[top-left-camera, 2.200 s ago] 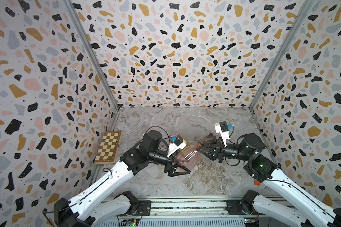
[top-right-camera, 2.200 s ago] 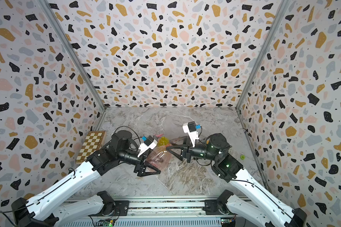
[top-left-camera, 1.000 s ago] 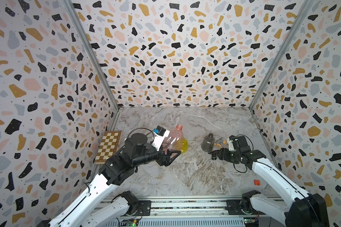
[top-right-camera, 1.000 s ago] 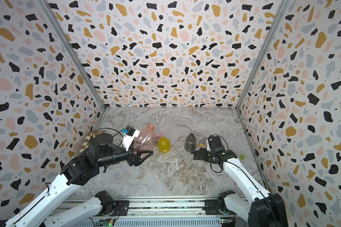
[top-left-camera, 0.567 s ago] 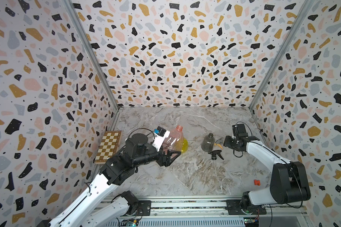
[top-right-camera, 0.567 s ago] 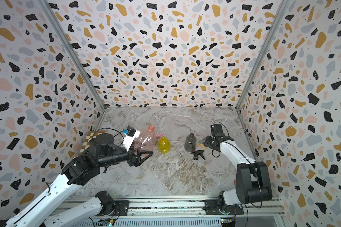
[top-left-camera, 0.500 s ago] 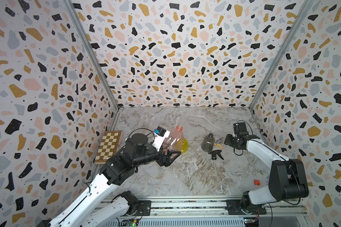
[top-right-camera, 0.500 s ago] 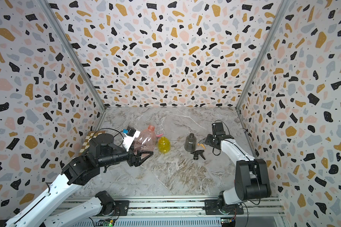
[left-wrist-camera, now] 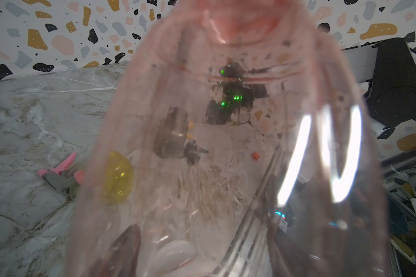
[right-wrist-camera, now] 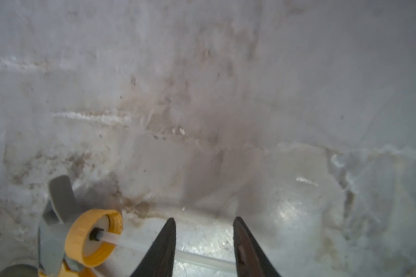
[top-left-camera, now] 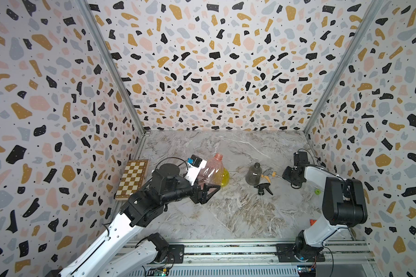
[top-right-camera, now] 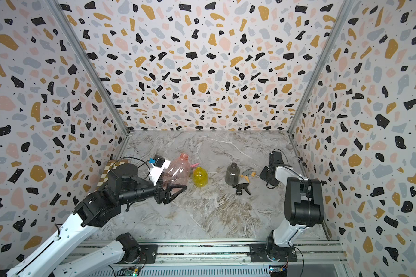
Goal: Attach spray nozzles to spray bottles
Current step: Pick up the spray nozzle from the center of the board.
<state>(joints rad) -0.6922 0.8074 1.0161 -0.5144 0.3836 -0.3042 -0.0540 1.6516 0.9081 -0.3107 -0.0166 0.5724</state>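
My left pincer (top-left-camera: pixel 208 191) clamps the tilted pink bottle (top-left-camera: pixel 214 169), left of the grey bottle (top-left-camera: pixel 253 173); the yellow bottle (top-right-camera: pixel 200 177) stands between them. My right pincer (right-wrist-camera: pixel 203 239), narrowly parted, hovers over the grey-and-orange nozzle (right-wrist-camera: pixel 91 235), right of the grey bottle, on the marble desk (top-left-camera: pixel 238 211).

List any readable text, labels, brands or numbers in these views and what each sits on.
No readable text in any view.
Pink bottle, yellow bottle, grey bottle: bare plastic, no labels.
Black nozzle, grey-and-orange nozzle: no markings visible.
Chessboard: squares only.
White camera housing on the left wrist: any print is too small to read.
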